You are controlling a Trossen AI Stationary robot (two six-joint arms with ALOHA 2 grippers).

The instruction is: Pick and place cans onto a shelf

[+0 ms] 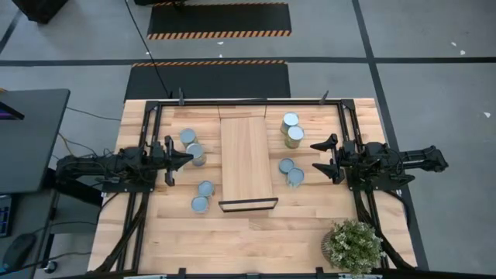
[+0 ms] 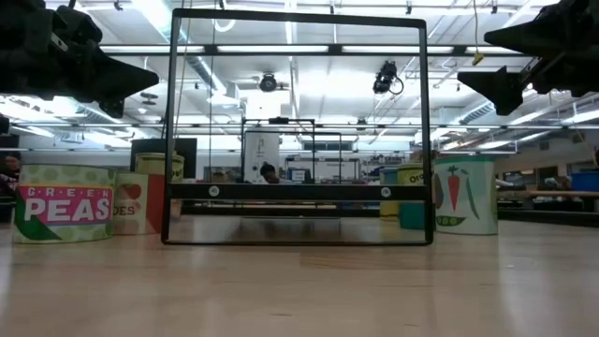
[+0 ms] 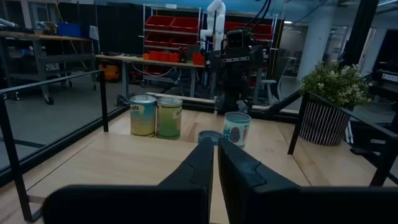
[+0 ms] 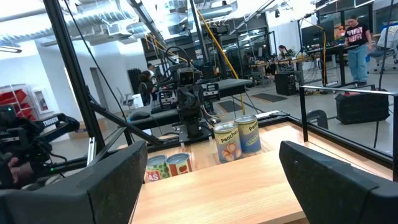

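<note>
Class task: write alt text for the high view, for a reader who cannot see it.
Seen from above, an empty wooden shelf lies mid-table with four cans on its left side and four on its right. The left gripper is shut beside its cans; the right gripper is open beside its own. A potted plant sits at a table corner.

Shelf [image 1: 246,159] top bare along its whole length, open from above. Cans flank it: four on the left [image 1: 194,153], four on the right [image 1: 292,136], pairs touching, with narrow gaps. Black frame [image 1: 248,204] bars the shelf's near end.
</note>
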